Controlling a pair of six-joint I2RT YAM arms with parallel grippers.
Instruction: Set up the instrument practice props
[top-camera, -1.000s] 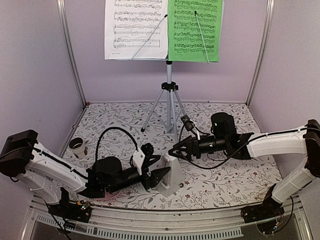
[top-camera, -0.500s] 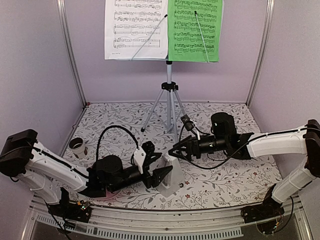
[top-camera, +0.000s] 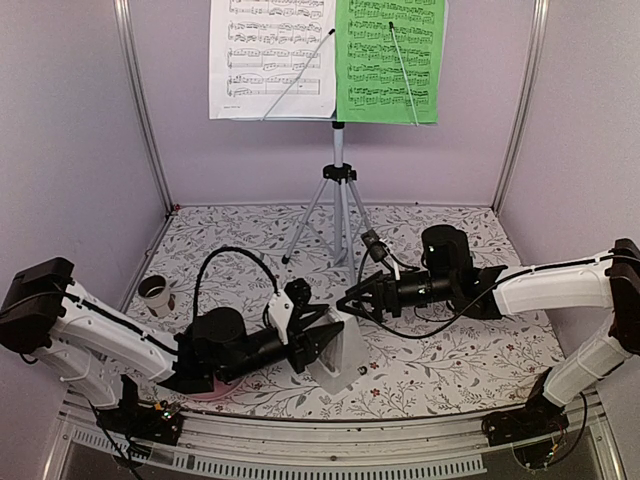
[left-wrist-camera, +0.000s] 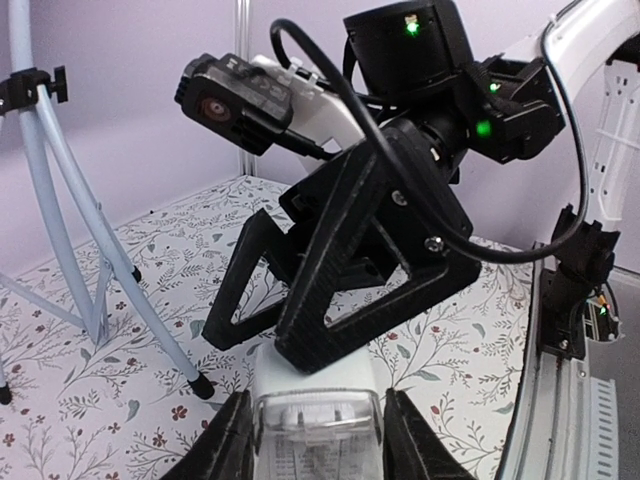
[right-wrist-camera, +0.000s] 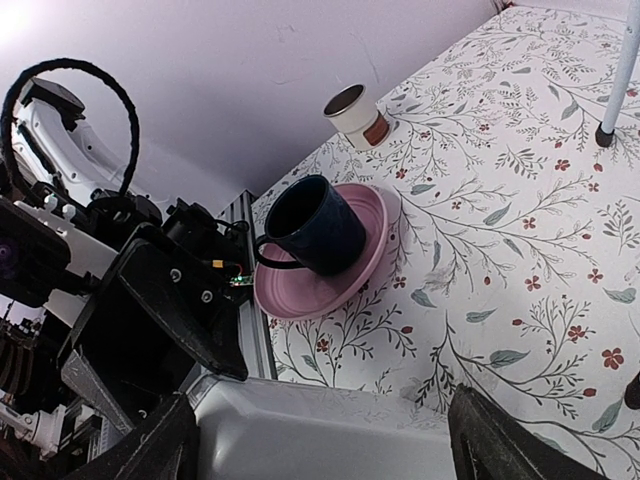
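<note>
At bench (top-camera: 450, 365) front-centre: small white pyramid metronome (top-camera: 345, 362) sits between both arms, just fwd of the tripod feet. Left hand (top-camera: 325, 340) reaches in from the left, low; wrist view shows its fingers (left-wrist-camera: 232, 445) flush against both sides of the metronome, i.e. closed on it. Right hand (top-camera: 350, 300) comes in level from the right, jaws spread wide either side of the metronome's upper part; whether the pads bear on it cannot be told. Pale-blue music stand (top-camera: 338, 150) upright on silver tripod at rear-centre, well apart from both hands. White sheet of music (top-camera: 270, 55) on stand's left half, green sheet of music (top-camera: 390, 55) on right half, edges adjoining. Dark mug (right-wrist-camera: 310, 225) stands on pink plate (right-wrist-camera: 365, 255) at front-left, by left arm. Beige cup (top-camera: 155, 293) upright nr left wall.
</note>
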